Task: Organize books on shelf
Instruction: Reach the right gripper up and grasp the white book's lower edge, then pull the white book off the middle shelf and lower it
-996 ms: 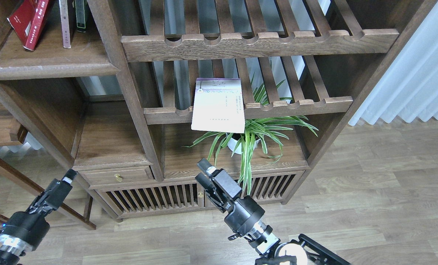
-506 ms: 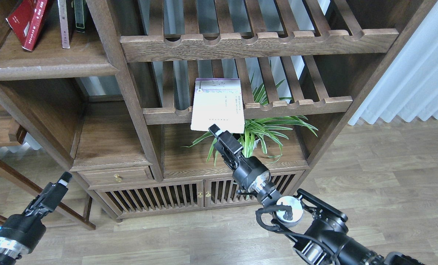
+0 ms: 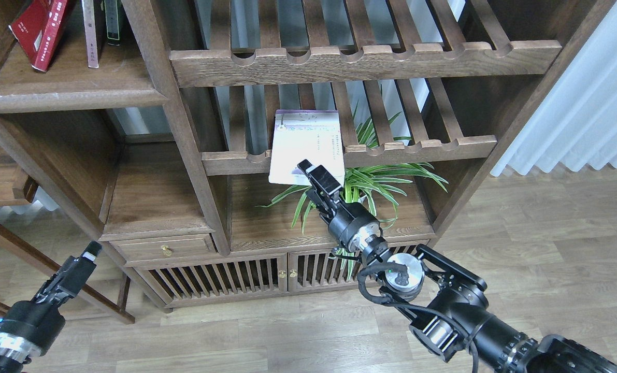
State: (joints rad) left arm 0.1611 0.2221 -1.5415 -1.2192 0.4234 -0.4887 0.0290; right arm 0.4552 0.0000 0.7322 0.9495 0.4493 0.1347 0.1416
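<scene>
A pale lavender-to-cream book [image 3: 304, 142] lies flat on the lower slatted rack [image 3: 422, 147], and its near edge juts over the notched front rail. My right gripper [image 3: 312, 178] is at that near edge. Its upper finger [image 3: 318, 176] lies over the book's lower edge, and the jaws look apart. A red book [image 3: 39, 31] leans on the solid dark-brown shelf [image 3: 70, 96] at top left. Beside it stand a thin book with a pale reddish spine [image 3: 91, 36] and a thin dark-green book [image 3: 113, 23]. My left gripper [image 3: 89, 253] is low at the left, away from the books, and its fingers cannot be told apart.
A spider plant [image 3: 396, 173] stands on the board under the rack, right behind my right wrist. An upper slatted rack [image 3: 365, 59] hangs over the pale book. Below are a small drawer [image 3: 163, 247] and slatted cabinet doors [image 3: 220, 280]. A white curtain [image 3: 588, 103] hangs at the right.
My right arm has reached forward from near the cabinet to the pale book's near edge. My left gripper has dropped slightly. The books have not moved.
</scene>
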